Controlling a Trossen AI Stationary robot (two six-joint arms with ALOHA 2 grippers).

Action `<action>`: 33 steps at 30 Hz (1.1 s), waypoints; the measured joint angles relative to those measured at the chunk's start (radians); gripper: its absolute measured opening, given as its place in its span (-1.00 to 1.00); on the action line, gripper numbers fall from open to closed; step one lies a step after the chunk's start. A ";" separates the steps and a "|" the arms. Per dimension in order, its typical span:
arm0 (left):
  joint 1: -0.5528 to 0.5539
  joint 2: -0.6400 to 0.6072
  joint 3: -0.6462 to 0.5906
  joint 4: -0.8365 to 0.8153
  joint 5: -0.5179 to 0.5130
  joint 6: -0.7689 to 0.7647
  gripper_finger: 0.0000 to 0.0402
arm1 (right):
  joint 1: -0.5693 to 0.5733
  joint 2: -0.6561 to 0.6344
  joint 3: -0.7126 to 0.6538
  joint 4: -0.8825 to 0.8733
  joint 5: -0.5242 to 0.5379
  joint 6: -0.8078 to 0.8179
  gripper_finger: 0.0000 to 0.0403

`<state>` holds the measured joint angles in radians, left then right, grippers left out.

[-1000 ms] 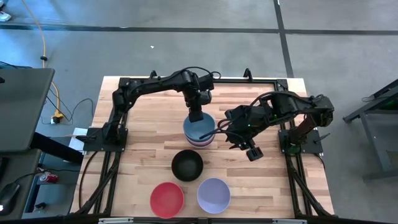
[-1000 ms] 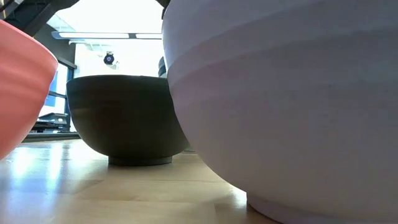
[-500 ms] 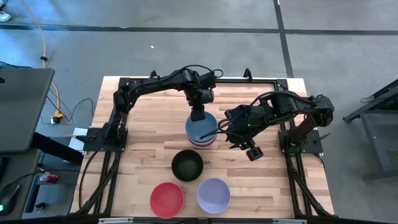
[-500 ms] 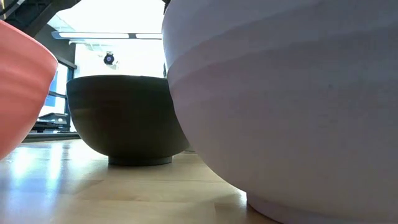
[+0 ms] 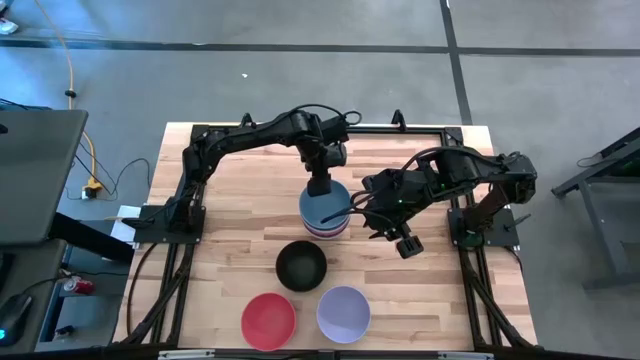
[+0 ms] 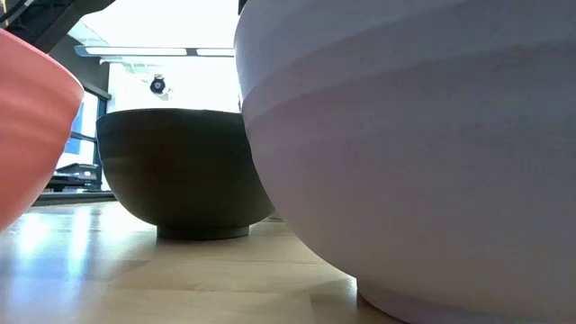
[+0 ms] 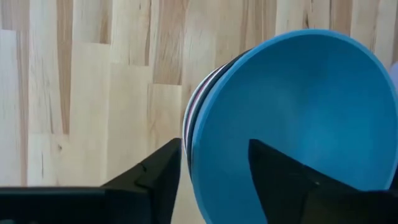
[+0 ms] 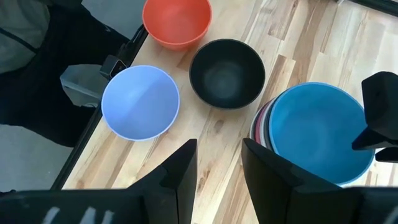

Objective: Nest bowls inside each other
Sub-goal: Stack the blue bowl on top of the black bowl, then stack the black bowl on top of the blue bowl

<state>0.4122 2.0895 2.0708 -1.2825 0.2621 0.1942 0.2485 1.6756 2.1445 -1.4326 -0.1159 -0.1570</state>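
Observation:
A stack of nested bowls with the blue bowl on top stands at the table's middle. White, black and magenta rims show under the blue one. My left gripper is open at the stack's far rim, pointing down. My right gripper is open and empty to the right of the stack, pointing toward the near left. A black bowl, a red bowl and a lavender bowl stand singly, mouths up, on their bases. My left gripper straddles the stack's far rim from above. One finger is outside the rims and the other is inside the blue bowl. The outer finger is close against the rims. I cannot tell whether either finger touches.
The red and lavender bowls stand close to the table's near edge and fill the low view, the red and the lavender, with the black bowl behind them. Bare wood lies left of the stack. Dark frame rails run along the table's sides.
My left gripper has gone a little toward the table's right edge, staying at the stack's far rim. The stack seems to have slid slightly the same way.

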 joint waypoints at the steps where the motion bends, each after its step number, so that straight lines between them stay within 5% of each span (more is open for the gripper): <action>1: 0.000 0.000 0.000 0.000 0.000 0.003 -0.09 | 0.000 0.000 0.000 0.000 0.000 0.000 -0.41; 20: 0.058 -0.134 -0.022 -0.234 0.050 0.052 0.02 | 0.000 0.000 0.000 -0.081 0.002 0.125 -0.41; 27: -0.034 -0.227 -0.146 -0.262 0.048 0.029 0.02 | 0.011 0.000 0.000 -0.138 0.040 0.205 -0.41; 33: -0.133 -0.336 -0.363 -0.115 0.048 -0.023 0.02 | 0.041 0.000 0.000 -0.138 0.100 0.202 -0.41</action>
<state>0.2788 1.7539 1.7079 -1.3975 0.3102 0.1715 0.2895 1.6752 2.1448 -1.5707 -0.0162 0.0448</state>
